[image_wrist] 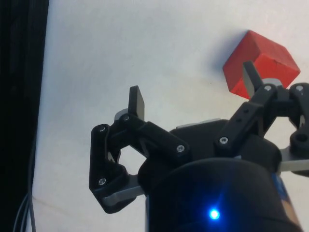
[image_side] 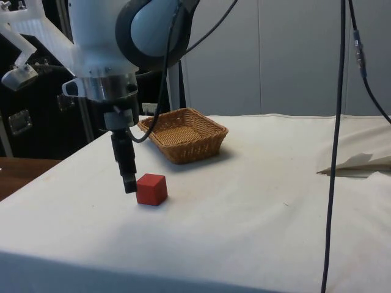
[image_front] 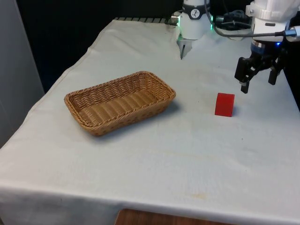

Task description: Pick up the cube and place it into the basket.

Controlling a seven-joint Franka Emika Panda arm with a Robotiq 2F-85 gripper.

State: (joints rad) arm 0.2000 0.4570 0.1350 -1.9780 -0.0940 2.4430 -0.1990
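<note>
White-clothed counter (image_front: 154,154) holds one red cube (image_front: 224,104) and one empty wicker basket (image_front: 120,101), well apart, basket toward the front view's left. One end effector (image_front: 258,83) hangs low just beside the cube on the front view's right, fingers (image_wrist: 137,101) spread apart, gripping nothing. Cube sits flat on the cloth, outside the basket.

A matt red cube (image_front: 224,104), smooth-faced with slightly scuffed edges, is sitting on the white cloth (image_front: 154,154), which is lying faintly creased. Well apart from the cube, a basket (image_front: 120,101) of woven tan wicker is showing its ribbed, rough weave. Near the cube, the gripper (image_front: 258,86) is showing matt black plastic fingers (image_wrist: 137,100).
</note>
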